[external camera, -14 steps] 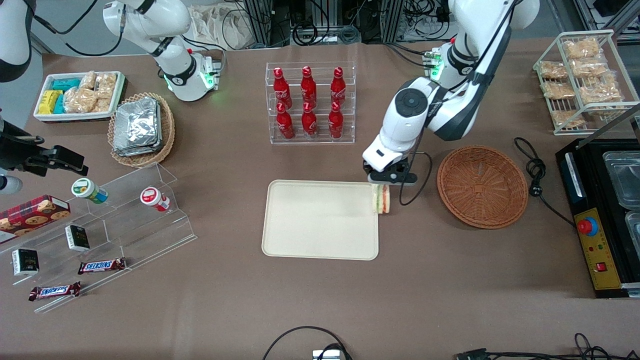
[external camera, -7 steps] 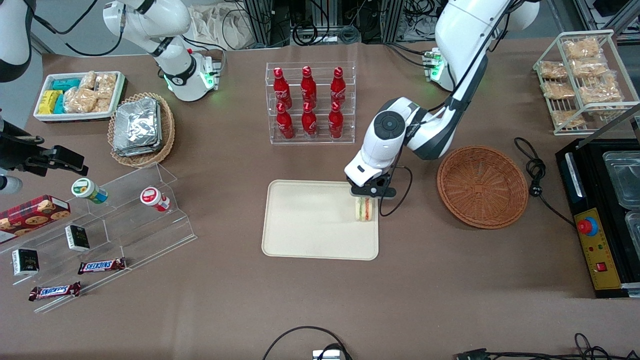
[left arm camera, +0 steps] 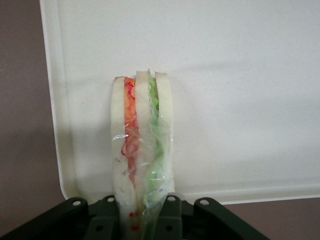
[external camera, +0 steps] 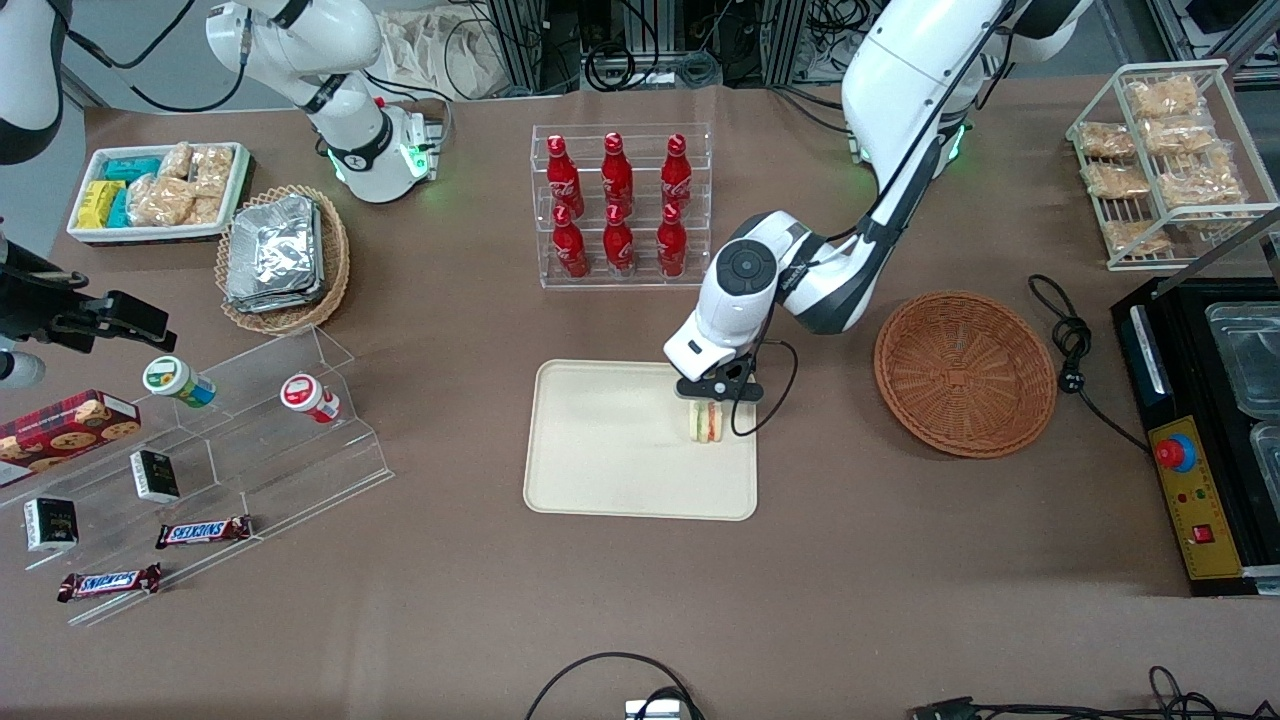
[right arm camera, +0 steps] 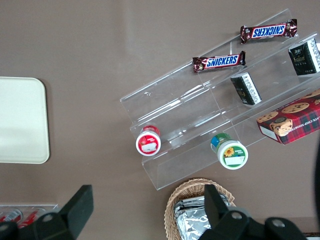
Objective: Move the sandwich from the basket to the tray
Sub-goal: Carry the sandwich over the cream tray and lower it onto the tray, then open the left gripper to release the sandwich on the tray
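The wrapped sandwich point(external camera: 705, 422) point(left arm camera: 142, 145) hangs upright, pale bread with orange, red and green layers, over the cream tray point(external camera: 610, 450) point(left arm camera: 240, 80) near the edge that faces the basket. My gripper point(external camera: 712, 392) point(left arm camera: 140, 220) is shut on the sandwich's upper end, a dark finger pressed against each bread face. I cannot tell whether the sandwich's lower tip touches the tray. The reddish-brown wicker basket point(external camera: 965, 372) sits beside the tray toward the working arm's end, with nothing in it.
An acrylic rack of red bottles point(external camera: 618, 205) stands farther from the front camera than the tray. A black cable point(external camera: 1075, 345) and a black appliance point(external camera: 1200, 430) lie past the basket. Acrylic shelves with snacks point(external camera: 200, 440) lie toward the parked arm's end.
The gripper has carried the sandwich from just off the tray's edge near the basket to over the tray, moving toward the parked arm's end.
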Motion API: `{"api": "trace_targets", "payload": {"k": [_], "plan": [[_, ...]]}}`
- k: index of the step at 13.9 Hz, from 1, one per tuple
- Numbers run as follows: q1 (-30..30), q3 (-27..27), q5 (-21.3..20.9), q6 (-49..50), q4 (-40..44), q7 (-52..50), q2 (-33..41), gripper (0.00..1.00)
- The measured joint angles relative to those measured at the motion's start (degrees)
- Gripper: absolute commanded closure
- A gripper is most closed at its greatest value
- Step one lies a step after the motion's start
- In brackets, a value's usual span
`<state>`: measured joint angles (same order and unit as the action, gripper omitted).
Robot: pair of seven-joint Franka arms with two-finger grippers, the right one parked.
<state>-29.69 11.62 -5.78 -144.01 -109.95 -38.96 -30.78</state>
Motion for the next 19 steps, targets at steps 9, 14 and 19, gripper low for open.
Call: {"api": "trace_targets", "payload": {"k": [9,14,19], "plan": [[0.0,-0.2,-0.5,0.0,0.4,-0.4,-0.4,0.78],[0.0,-0.7,-0.5,0.2,1.3,-0.7,-1.0,0.00],[0.1,-2.1,-0.6,5.3,6.7,-1.0,-2.3,0.00]]}}
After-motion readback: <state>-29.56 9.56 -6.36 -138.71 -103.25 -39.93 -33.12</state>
